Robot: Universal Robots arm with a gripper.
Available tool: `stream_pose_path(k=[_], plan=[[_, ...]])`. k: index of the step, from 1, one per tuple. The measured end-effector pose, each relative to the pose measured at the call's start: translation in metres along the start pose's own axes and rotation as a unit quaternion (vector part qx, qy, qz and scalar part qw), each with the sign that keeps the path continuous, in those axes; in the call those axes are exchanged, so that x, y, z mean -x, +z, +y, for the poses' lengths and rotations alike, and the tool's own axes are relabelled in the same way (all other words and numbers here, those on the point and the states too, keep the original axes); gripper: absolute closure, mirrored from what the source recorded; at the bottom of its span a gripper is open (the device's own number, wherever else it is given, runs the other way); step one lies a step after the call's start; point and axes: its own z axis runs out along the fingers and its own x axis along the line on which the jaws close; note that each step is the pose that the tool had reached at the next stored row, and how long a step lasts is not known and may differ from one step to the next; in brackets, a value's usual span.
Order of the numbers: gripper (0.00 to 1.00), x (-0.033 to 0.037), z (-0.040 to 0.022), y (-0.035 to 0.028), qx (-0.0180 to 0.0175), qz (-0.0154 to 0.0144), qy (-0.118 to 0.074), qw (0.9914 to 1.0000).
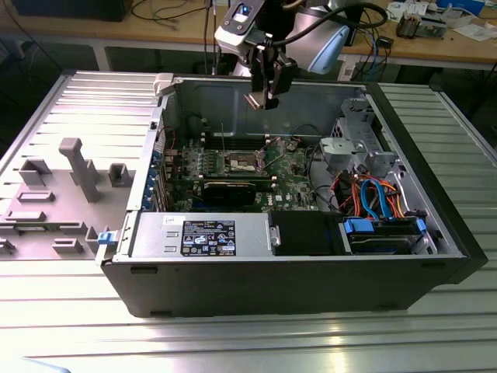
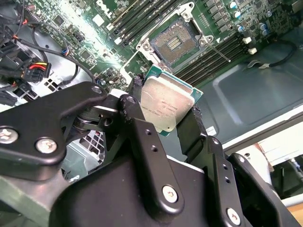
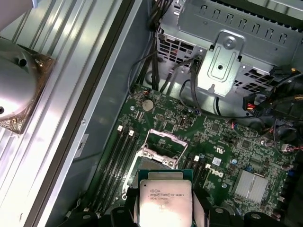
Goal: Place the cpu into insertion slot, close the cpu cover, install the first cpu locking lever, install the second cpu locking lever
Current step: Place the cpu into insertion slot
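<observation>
cpu (image 2: 166,106) in jaws (tilted, metal top up) above insertion slot (image 2: 176,41).

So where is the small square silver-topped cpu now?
In the second wrist view the cpu is clamped in the black gripper, in the air above the open insertion slot on the motherboard.

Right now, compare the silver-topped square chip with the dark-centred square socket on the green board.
The silver-topped square chip hangs in the gripper above the green board; the dark-centred socket sits on it, empty. The chip's top is pale metal; the socket's centre is dark. Both are square.
</observation>
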Motion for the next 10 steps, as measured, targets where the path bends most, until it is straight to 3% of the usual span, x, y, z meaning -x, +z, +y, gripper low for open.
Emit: stream_pose_path(k=[10], plan=[[0.46, 0.0, 0.0, 0.0003, 0.0003, -0.0019, 0.032, 0.99947]])
